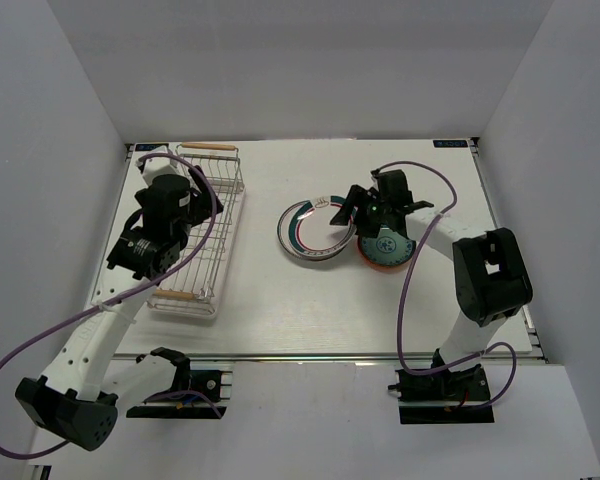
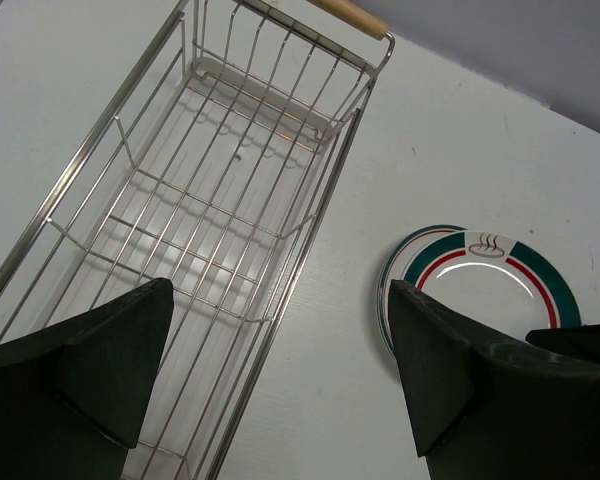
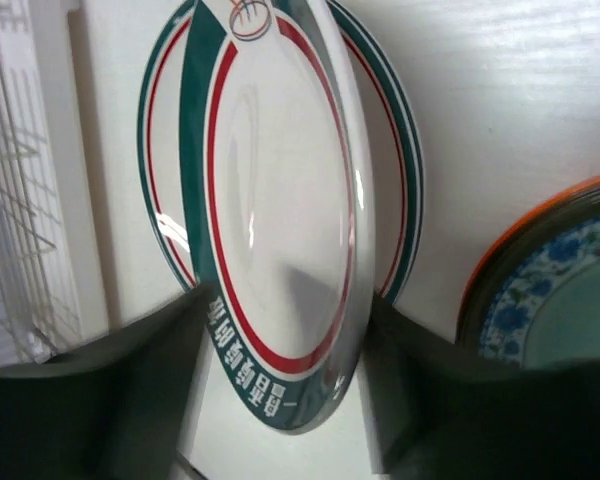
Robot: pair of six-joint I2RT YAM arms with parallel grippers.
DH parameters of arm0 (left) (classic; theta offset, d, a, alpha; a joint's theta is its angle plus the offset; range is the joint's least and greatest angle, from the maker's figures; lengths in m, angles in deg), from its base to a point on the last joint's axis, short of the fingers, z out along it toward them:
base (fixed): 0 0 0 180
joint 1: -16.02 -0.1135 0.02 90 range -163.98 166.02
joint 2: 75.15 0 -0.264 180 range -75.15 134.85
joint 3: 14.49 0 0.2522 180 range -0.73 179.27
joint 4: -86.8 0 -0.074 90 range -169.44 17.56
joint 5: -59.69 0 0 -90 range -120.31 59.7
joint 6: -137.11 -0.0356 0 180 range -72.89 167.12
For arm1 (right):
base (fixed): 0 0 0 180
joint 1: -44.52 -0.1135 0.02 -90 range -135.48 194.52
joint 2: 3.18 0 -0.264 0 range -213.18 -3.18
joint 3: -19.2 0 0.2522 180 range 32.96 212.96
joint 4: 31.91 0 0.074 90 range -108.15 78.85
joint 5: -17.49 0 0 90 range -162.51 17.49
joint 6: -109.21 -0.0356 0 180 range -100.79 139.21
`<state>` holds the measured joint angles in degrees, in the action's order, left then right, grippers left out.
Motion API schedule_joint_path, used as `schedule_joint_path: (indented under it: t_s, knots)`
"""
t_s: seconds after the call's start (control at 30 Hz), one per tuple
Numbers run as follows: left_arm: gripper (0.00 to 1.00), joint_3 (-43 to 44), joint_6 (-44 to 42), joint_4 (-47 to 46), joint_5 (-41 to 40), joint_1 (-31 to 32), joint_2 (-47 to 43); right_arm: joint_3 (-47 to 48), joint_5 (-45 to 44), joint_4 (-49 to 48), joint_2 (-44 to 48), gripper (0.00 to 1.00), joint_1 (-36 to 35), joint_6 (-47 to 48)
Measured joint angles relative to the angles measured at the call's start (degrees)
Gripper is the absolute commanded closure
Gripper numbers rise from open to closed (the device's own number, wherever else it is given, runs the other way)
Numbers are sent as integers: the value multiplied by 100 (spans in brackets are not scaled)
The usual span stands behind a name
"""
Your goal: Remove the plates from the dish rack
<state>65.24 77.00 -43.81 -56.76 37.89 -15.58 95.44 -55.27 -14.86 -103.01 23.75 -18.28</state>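
Right of the one dish rack (image 1: 225,230) lie two plate piles (image 1: 315,238).

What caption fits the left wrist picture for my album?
The open left hand hovers over the rack, a striped plate beside it.
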Motion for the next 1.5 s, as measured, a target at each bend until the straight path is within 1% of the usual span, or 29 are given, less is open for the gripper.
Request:
schedule_joint_path:
  t_s: [0.03, 0.27, 0.4, 0.5, 0.63, 0.73, 1.0, 1.1, 1.2, 1.27, 1.37, 1.5]
  knots:
    - [2, -2, 0, 0, -11, 0, -17, 9, -13, 42, 0, 11, -7, 7]
    - [2, -44, 13, -4, -55, 0, -44, 212, -85, 505, 0, 11, -74, 173]
    - [2, -90, 13, 13, -61, 0, -31, 520, -216, 798, -44, 11, -153, 372]
    - [2, -90, 13, 13, -66, 0, -15, 922, -358, 1119, -291, 11, -247, 531]
    - [2, -90, 13, 28, -101, 0, 15, 1550, -706, 1646, -831, 11, -411, 702]
    - [2, -90, 13, 39, -127, 0, 17, 1808, -966, 1991, -1080, 11, -518, 800]
    - [2, -90, 11, 39, -142, 0, 17, 2079, -1740, 2664, -1115, 11, -734, 896]
    - [2, -90, 11, 44, -142, 0, 22, 2111, -2033, 2771, -1069, 11, -767, 922]
    - [2, -90, 9, 85, -144, 0, 22, 2103, -2236, 2868, -852, 11, -774, 946]
    - [2, -87, 9, 131, -144, 0, 22, 2052, -2343, 2846, -538, 11, -774, 970]
    - [2, -72, 2, 208, -144, 0, 0, 1720, -2511, 2664, 356, 11, -769, 1115]
    - [2, -31, -7, 367, -188, 0, -136, 1152, -3032, 2380, 1784, 11, -758, 1379]
